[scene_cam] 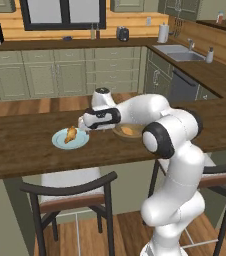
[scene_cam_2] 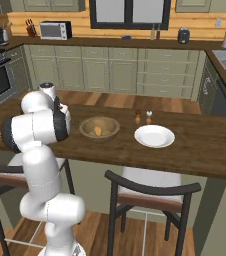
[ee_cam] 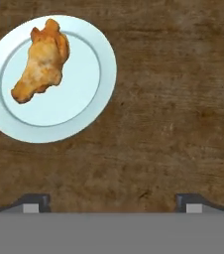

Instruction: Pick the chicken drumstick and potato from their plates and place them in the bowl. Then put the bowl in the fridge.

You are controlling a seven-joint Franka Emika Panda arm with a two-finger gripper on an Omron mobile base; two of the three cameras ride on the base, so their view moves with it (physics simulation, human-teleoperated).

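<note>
right, gripper (ee_cam: 112, 201) spread wide and holding nothing, over bare counter beside the plate (ee_cam: 91, 111). chicken drumstick (ee_cam: 40, 60) lies on that plate, up-left in the hand view, long axis diagonal. potato (scene_cam_2: 98, 131) already in the bowl (scene_cam_2: 99, 127). i'd shift over the drumstick and rotate to match.

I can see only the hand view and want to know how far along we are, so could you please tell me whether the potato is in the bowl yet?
Observer: Yes, in the right base view the potato lies inside the wooden bowl.
Operator: Thank you. Is its plate bare, then?
Observer: Yes, the second plate, to the right of the bowl in that view, holds nothing.
Operator: Does anything stand near that plate?
Observer: Two small shakers stand on the counter just behind the gap between bowl and plate.
</note>
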